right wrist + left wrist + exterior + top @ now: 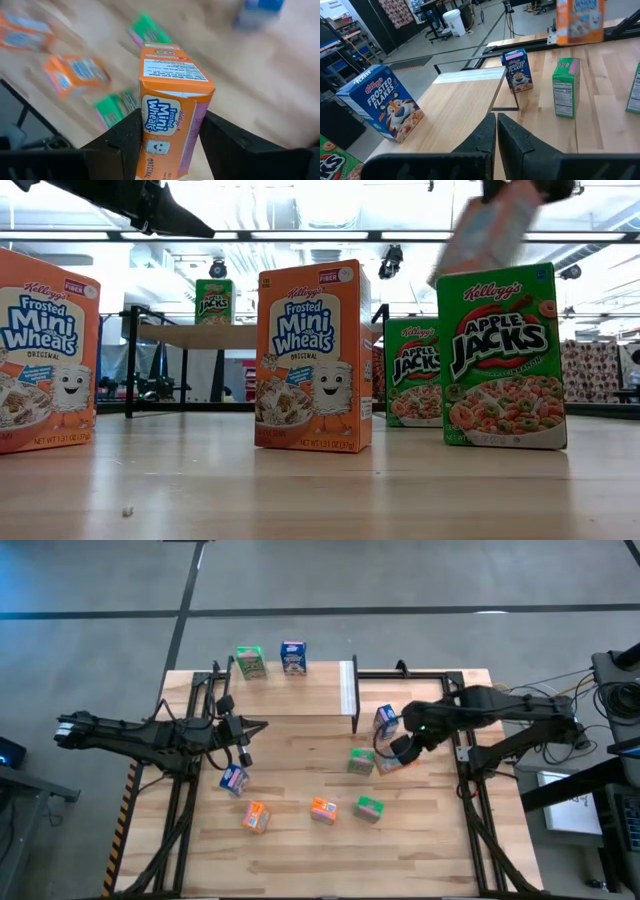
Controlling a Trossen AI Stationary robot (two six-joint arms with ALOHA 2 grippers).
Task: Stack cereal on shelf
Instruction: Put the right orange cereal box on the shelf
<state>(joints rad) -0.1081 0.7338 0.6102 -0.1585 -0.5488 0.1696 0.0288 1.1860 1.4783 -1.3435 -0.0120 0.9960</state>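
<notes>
Cereal: nine mini boxes. Bench [300, 860], light wood, carries six: two orange boxes [256, 817] [322, 809], two green boxes [369, 808] [361, 762], two blue boxes [234, 779] [386, 720]. Shelf [290, 695], low board at the bench's far edge, holds one green box [250, 661] and one blue box [293, 657], upright, side by side. Right tool [170, 137] grips the third orange box [170, 95], lifted clear of the bench. Left tool [496, 131], fingers closed and empty, hovers near the shelf.

Two orange Mini-Wheats boxes [313, 358] stood upright on the worktop [320, 490], two green Apple Jacks boxes [500, 358] alongside, another green box [214, 301] on the shelf [200, 335], blurred orange box [487, 230] raised above.
</notes>
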